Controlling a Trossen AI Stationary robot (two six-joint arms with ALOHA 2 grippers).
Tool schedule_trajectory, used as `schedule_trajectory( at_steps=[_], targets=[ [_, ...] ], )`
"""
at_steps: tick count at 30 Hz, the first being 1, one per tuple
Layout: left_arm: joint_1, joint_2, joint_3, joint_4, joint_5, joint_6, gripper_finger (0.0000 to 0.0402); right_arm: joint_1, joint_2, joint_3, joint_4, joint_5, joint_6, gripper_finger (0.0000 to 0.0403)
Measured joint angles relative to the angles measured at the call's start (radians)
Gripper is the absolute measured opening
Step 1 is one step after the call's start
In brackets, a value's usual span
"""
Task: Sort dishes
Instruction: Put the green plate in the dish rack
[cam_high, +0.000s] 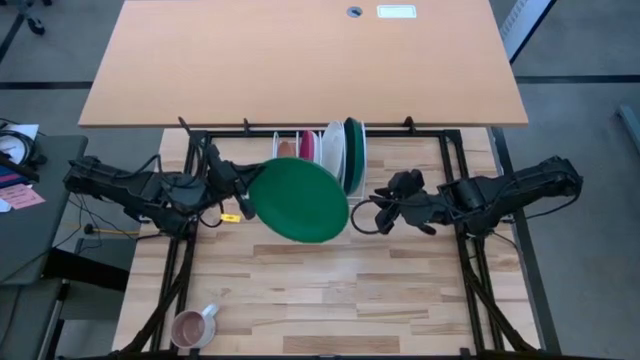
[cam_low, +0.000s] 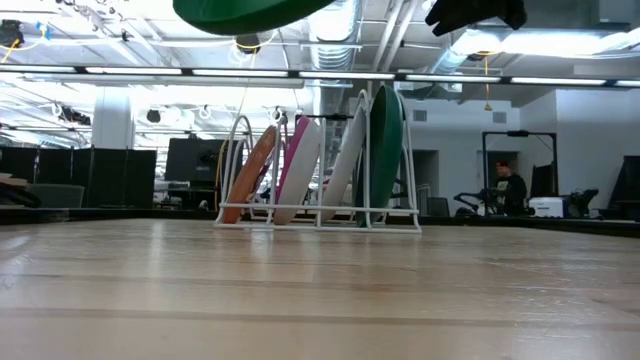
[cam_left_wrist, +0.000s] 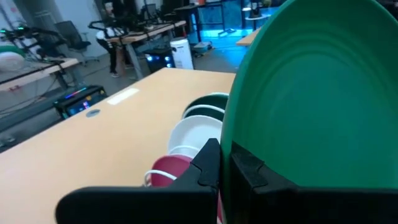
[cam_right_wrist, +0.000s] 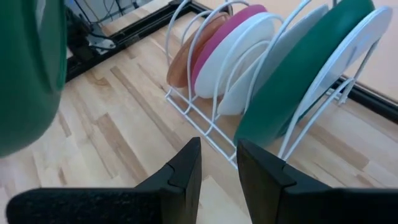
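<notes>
Above the tabletop's (cam_high: 330, 290) middle, the left gripper (cam_high: 243, 197) is clamped on one green plate (cam_high: 298, 198), held aloft. At the far edge, the wire rack (cam_high: 318, 150) holds six plates: one orange-brown (cam_right_wrist: 200, 48), one pink (cam_right_wrist: 225, 31), three white (cam_right_wrist: 245, 53), one green (cam_right_wrist: 297, 74). The right gripper (cam_high: 385, 211) hovers nearby, fingers parted, empty; one mug (cam_high: 193, 326) sits at the near left corner.

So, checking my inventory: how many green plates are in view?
2: one green plate in the left tool above the table, a second green plate standing in the wire rack. More may be hidden there.

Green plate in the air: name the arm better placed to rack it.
Left. The left gripper is shut on the green plate, held above the table beside the rack. The right gripper holds nothing.
</notes>
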Motion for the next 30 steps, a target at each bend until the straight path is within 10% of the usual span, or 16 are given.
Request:
schedule_trajectory(
  at_steps=[4, 10, 30],
  targets=[
    [0.001, -0.001, 0.000, 0.057, 0.007, 0.000, 0.0000, 0.002, 0.000, 0.012, 0.004, -0.001, -0.045, 0.0108],
    [-0.045, -0.029, 0.005, 0.272, 0.300, 0.015, 0.0000, 0.002, 0.000, 0.033, 0.002, -0.008, -0.095, 0.0108],
    [-0.055, -0.040, 0.002, 0.532, 0.275, 0.257, 0.0000, 0.088, 0.000, 0.036, 0.003, -0.120, -0.049, 0.0108]
  ],
)
